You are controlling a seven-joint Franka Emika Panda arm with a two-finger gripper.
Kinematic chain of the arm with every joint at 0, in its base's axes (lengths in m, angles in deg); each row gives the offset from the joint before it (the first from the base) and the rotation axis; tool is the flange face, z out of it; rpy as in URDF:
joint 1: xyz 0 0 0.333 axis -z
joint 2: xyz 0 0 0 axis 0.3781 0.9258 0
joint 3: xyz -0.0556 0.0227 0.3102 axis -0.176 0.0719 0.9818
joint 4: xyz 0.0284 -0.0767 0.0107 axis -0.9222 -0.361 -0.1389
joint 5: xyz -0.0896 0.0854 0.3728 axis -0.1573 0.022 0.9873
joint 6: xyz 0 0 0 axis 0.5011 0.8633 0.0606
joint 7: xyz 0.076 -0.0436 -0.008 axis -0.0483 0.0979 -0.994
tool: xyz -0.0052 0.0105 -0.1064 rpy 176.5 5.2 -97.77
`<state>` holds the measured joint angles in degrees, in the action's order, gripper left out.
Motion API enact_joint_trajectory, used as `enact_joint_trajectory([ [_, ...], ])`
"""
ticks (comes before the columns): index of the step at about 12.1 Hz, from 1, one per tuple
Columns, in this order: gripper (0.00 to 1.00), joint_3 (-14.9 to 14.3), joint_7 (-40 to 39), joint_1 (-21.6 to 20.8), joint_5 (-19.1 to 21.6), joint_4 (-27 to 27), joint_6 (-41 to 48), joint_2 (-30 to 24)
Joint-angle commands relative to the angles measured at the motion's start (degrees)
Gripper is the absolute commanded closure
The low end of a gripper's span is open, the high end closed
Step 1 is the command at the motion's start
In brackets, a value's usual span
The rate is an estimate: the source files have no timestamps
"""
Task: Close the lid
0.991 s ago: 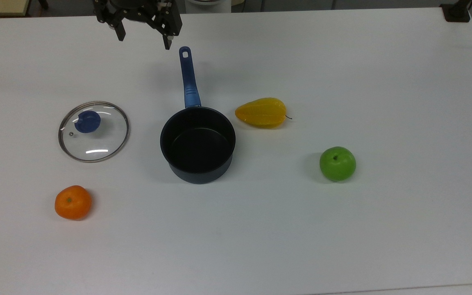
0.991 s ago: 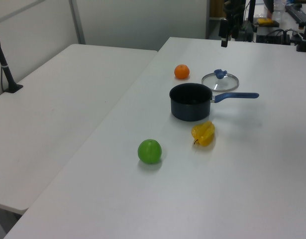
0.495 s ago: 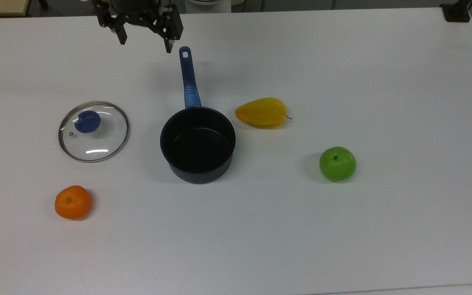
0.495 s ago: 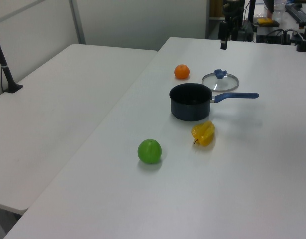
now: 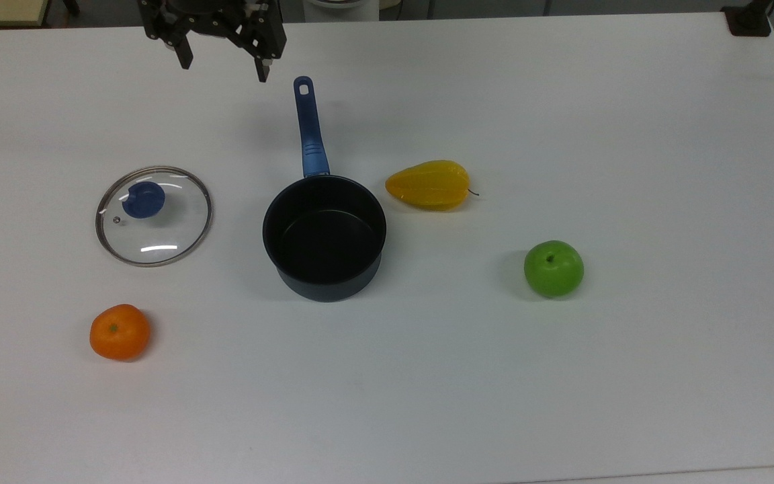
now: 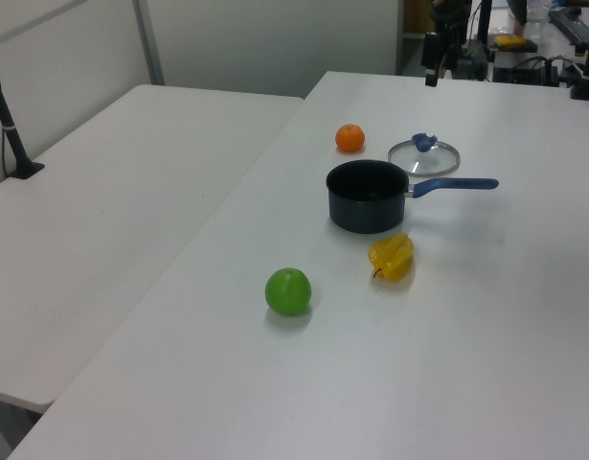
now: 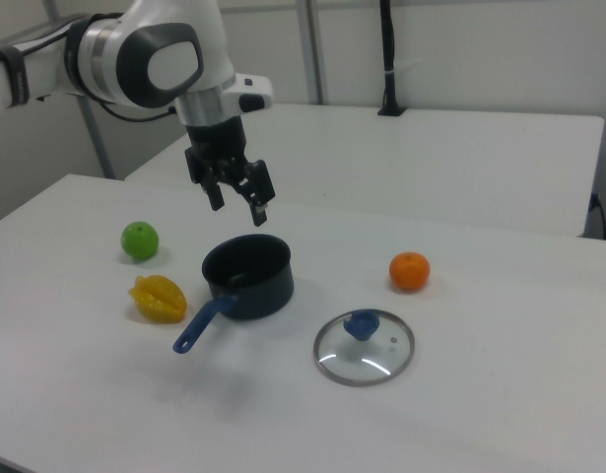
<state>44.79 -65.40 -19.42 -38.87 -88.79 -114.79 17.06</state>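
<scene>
The round glass lid [image 5: 153,225] with a metal rim and blue knob lies flat on the white table at the top view's left, also seen as the lid [image 7: 365,350] and the lid [image 6: 424,154]. The dark saucepan [image 5: 324,235] stands uncovered beside it, its blue handle [image 5: 310,128] pointing to the far edge. My gripper [image 5: 224,70] hovers open and empty above the table, beyond the lid and left of the handle's tip in the top view. In the right view the gripper [image 7: 239,211] hangs above the saucepan [image 7: 247,276].
An orange [image 5: 119,331] lies in front of the lid. A yellow starfruit [image 5: 428,184] sits right of the pan, and a green apple [image 5: 553,269] further right. A second white table [image 6: 102,211] adjoins at the left view's left.
My gripper has shifted slightly toward the top view's left, still open. The lid, the pan and the fruit have not moved.
</scene>
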Motion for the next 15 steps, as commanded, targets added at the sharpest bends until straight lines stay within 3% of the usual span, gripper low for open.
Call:
enact_joint_trajectory([
  [1,0.00,-0.22,-2.85,0.19,0.15,0.10,-0.31,0.31],
  [5,0.02,-0.31,-4.08,2.03,-0.11,0.10,-1.27,0.31],
  [10,0.00,-0.31,-9.52,11.34,0.24,-0.34,-6.71,4.69],
  [15,0.00,-0.22,-12.16,15.13,0.24,-0.42,-10.24,7.43],
])
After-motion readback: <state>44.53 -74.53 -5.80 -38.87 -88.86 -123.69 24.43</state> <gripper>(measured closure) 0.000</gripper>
